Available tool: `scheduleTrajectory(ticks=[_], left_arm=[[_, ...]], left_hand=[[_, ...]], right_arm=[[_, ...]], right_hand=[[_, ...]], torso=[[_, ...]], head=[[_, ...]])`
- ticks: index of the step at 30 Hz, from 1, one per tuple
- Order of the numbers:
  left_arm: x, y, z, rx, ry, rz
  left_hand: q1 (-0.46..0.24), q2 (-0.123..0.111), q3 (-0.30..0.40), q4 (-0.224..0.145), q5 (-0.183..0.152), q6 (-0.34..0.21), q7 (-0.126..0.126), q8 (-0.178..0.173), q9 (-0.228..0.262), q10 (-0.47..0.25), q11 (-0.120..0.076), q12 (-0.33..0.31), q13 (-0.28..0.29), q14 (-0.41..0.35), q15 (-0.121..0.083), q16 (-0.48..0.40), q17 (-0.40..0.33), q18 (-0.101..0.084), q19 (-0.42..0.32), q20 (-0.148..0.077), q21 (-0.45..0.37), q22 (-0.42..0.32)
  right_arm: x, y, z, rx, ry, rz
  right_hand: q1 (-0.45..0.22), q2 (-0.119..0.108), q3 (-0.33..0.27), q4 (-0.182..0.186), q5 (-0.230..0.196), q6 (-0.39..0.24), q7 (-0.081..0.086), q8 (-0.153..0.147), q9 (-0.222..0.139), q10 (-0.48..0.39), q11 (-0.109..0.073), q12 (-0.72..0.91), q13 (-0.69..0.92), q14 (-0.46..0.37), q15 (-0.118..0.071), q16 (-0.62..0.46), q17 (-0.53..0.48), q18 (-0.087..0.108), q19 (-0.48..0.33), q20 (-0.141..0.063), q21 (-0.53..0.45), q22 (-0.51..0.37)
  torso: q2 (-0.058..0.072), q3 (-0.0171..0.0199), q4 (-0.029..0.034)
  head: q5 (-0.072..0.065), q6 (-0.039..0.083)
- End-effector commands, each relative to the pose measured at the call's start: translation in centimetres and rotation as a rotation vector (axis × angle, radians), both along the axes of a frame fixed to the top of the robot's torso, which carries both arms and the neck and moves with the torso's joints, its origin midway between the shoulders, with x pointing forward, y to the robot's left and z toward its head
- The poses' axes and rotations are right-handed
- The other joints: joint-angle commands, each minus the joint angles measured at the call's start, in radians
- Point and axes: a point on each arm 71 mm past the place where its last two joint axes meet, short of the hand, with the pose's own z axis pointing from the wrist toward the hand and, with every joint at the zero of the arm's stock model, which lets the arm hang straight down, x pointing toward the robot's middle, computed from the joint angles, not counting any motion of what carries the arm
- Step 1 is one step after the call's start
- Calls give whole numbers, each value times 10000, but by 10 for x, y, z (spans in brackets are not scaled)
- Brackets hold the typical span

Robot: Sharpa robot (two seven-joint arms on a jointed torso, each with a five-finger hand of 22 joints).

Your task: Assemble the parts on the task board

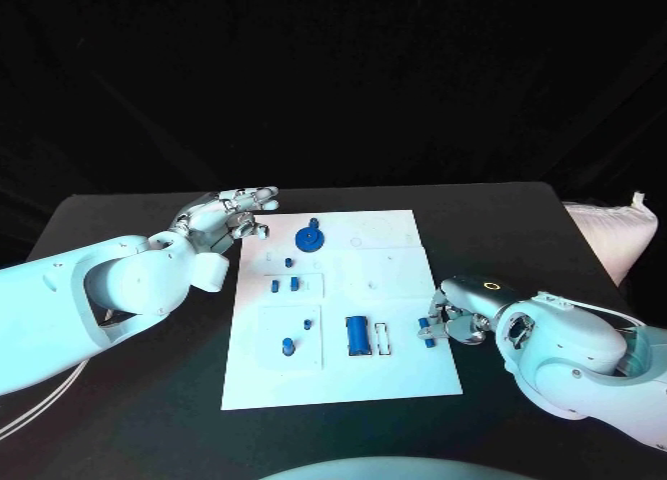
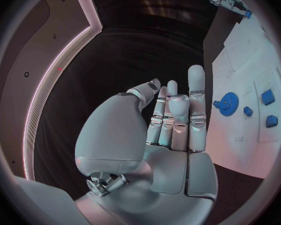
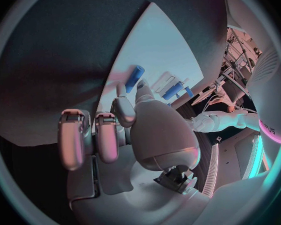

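Blue peg (image 1: pixel 424 330) sits pinched in the right hand (image 1: pixel 456 322) at the task board (image 1: pixel 391 380) edge, probably ready for slotting; left hand (image 1: pixel 225 215) hovers open, empty.

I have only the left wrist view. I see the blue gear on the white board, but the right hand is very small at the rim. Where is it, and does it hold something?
Observer: In the head view the right hand is at the right edge of the board, with its fingertips at a small blue piece. I cannot tell whether it grips the piece.
Operator: Is some other part near it?
Observer: Yes, a long blue cylinder lies on the board just left of that piece.
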Motion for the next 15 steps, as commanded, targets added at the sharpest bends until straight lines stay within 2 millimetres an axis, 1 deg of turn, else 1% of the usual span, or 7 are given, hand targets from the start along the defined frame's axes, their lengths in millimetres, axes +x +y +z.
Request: scheduleTrajectory(ticks=[1,3,7,10,13,15], left_arm=[[0,-2,1,-84,-106,-181],[0,-2,1,-82,-105,-178],[-1,-2,1,-77,-102,-170],[-1,-2,1,-77,-104,-169],[-1,-2,1,-78,-106,-169],[-1,-2,1,-79,-107,-171]], left_hand=[[13,98,4,-61,39,-89,8,31,0,-77,-8,62,17,-95,-5,-38,-13,109,-22,32,-45,-14],[13,98,4,-61,39,-89,8,31,0,-77,-8,62,17,-95,-5,-38,-13,109,-22,32,-45,-14],[21,116,0,-83,41,-105,9,56,2,-124,-8,143,30,-112,-5,-17,-34,112,-25,37,-56,-18],[21,116,0,-83,41,-105,9,56,2,-124,-8,143,30,-112,-5,-17,-34,112,-25,37,-56,-18],[21,116,0,-83,41,-105,9,56,2,-124,-8,143,30,-112,-5,-17,-34,112,-25,37,-56,-18],[21,116,0,-83,41,-105,9,56,2,-124,-8,143,30,-112,-5,-17,-34,112,-25,37,-56,-18]], right_arm=[[-7,2,-16,-1620,601,741],[-8,4,-18,-1937,661,926],[-9,8,-21,-2355,657,1193],[-9,10,-22,-2459,579,1286],[-8,12,-23,-2457,506,1318],[-8,13,-23,-2385,458,1303]], right_hand=[[442,-35,160,-225,-508,120,-1,-100,-51,36,-80,-21,22,927,-2,76,2083,-183,588,24,57,1641],[715,-91,291,-417,-590,153,-18,-117,-61,30,-100,-37,24,935,-16,99,2125,-191,600,18,80,1671],[1128,-117,532,-715,-575,218,-23,-158,-90,0,-110,-103,7,941,-26,118,2162,-199,611,3,105,1705],[1406,-59,765,-916,-545,252,-16,-210,-128,-20,-113,-138,2,943,-29,124,2176,-202,614,-6,112,1717],[1429,7,873,-944,-496,282,-17,-235,-149,-16,-111,-145,4,946,-25,132,2190,-205,619,-3,120,1728],[1438,115,1011,-958,-373,310,-23,-266,-173,-11,-119,-152,7,948,-26,139,2202,-207,623,-4,127,1737]], torso=[[-4,-8,8],[-4,-9,0],[0,-5,-2],[-6,-8,11],[-8,-16,13],[-3,-14,17]], head=[[-2,-31],[-4,-36],[10,-51],[-9,-56],[-14,-55],[-12,-60]])
